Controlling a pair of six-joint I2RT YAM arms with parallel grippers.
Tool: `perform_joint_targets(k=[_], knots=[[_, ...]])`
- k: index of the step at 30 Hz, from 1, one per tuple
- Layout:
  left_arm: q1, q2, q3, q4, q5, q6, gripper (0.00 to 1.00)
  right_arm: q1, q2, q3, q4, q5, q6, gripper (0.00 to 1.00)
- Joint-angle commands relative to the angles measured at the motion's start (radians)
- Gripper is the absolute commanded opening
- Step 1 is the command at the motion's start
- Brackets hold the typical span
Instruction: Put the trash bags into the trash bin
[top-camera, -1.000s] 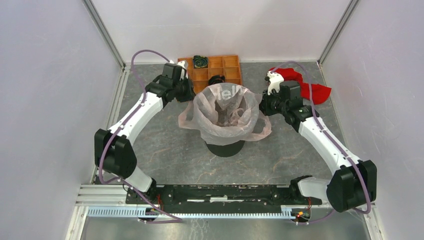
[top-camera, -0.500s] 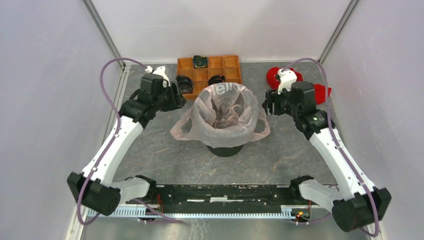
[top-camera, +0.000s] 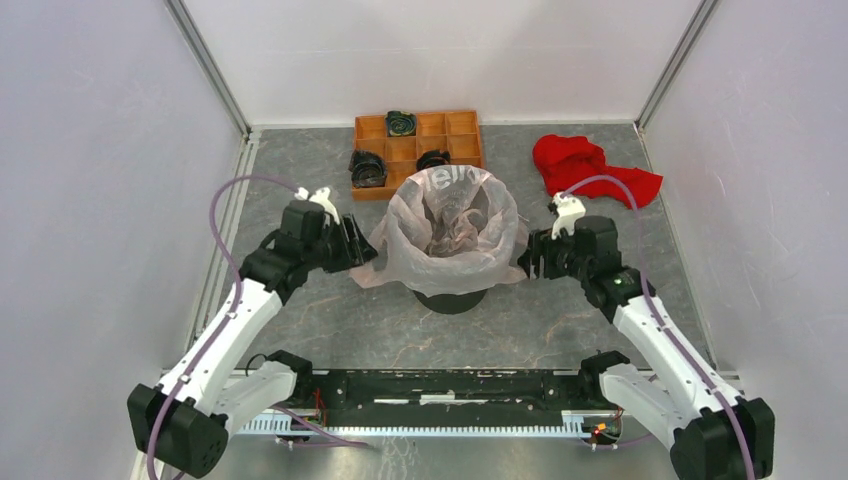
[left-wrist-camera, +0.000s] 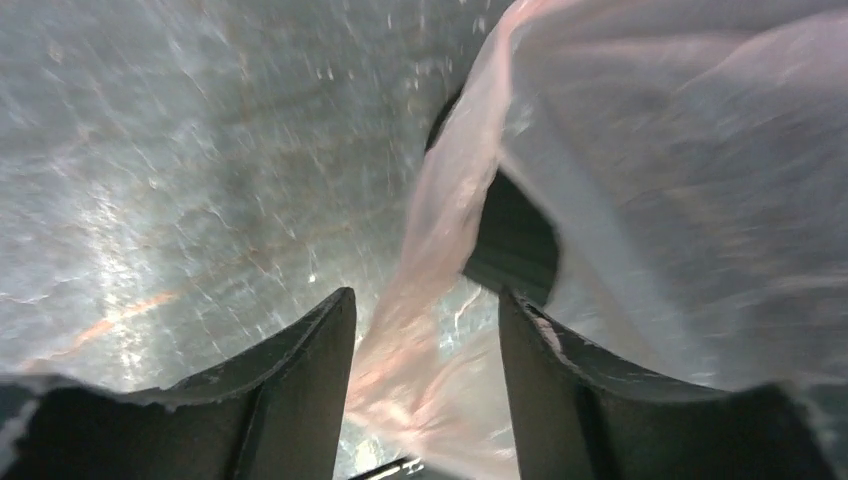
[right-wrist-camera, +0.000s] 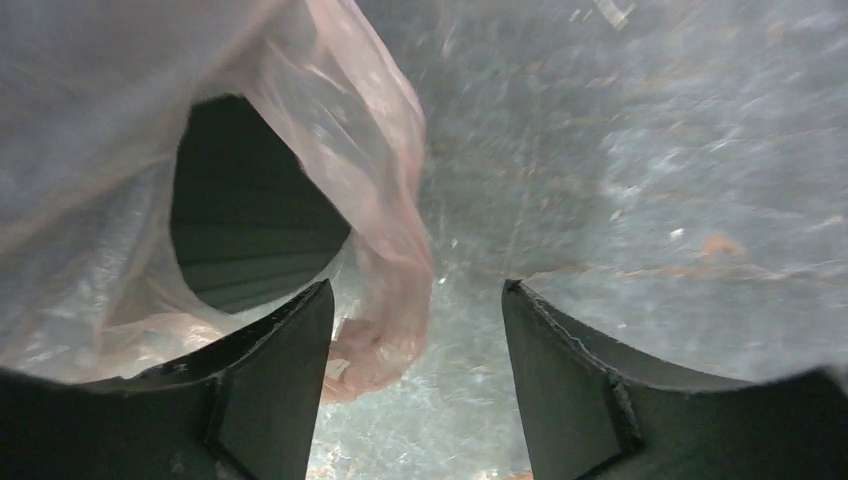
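Under the bag, the bin looks mostly hidden.

A robotics lab test cell: white panel walls on aluminium posts enclose a grey mottled table, with two robot arms bolted to a black rail at the table's near edge.

Both arms are the same build: the left arm and right arm wear glossy white shells with chunky black joint housings. A thin purple cable loops off each wrist beside a small white camera mount. The left gripper has dark wedge-shaped fingers, rough-edged — same on the right gripper.
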Motion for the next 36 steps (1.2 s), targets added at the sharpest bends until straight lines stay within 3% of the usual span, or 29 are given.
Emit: perform_joint_targets(k=[1, 3, 6, 19, 24, 27, 29, 31, 36], knots=[[0.001, 0.009, -0.163, 0.204, 0.146, -0.152, 0.53, -0.002, 0.01, -0.17, 0.274, -0.138, 0.095, 0.64], [0.001, 0.068, -0.235, 0.288, 0.175, -0.185, 0.38, -0.002, 0.061, -0.22, 0.335, -0.152, 0.105, 0.53], [0.001, 0.156, -0.311, 0.427, 0.233, -0.234, 0.23, -0.002, 0.106, -0.25, 0.385, -0.162, 0.105, 0.47], [-0.062, 0.337, -0.448, 0.607, 0.128, -0.268, 0.08, 0.015, 0.252, -0.327, 0.552, -0.152, 0.122, 0.48], [-0.077, 0.278, -0.476, 0.541, 0.002, -0.249, 0.09, 0.016, 0.261, -0.295, 0.448, -0.044, 0.078, 0.54], [-0.076, 0.232, -0.448, 0.477, -0.029, -0.229, 0.13, 0.017, 0.214, -0.256, 0.341, 0.038, 0.055, 0.66], [-0.076, 0.197, -0.429, 0.44, -0.043, -0.227, 0.2, 0.014, 0.16, -0.219, 0.268, 0.125, 0.057, 0.79], [-0.076, 0.163, -0.409, 0.399, -0.067, -0.219, 0.32, 0.015, 0.101, -0.173, 0.18, 0.242, 0.063, 0.88], [-0.075, 0.097, -0.385, 0.325, -0.125, -0.198, 0.44, 0.015, -0.007, -0.012, -0.007, 0.452, 0.045, 0.92]])
